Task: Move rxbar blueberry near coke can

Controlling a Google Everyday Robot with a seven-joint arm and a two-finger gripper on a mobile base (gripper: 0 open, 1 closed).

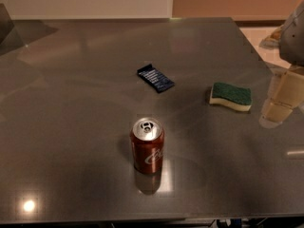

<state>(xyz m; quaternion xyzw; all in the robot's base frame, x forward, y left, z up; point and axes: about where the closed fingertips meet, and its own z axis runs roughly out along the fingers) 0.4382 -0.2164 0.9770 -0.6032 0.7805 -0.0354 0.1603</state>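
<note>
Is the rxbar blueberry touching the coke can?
Apart. The camera view shows bare table between the rxbar blueberry and the coke can. The tool hangs at the right edge, past the sponge, touching neither.

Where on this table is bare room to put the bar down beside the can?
Bare table lies left of the can, and between can and sponge. The blue bar lies behind the can. The right edge is crowded: the gripper hangs by the sponge.

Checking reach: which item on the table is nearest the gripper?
The green sponge, beside the gripper at the picture's right edge; the rxbar blueberry and coke can lie farther away.
</note>
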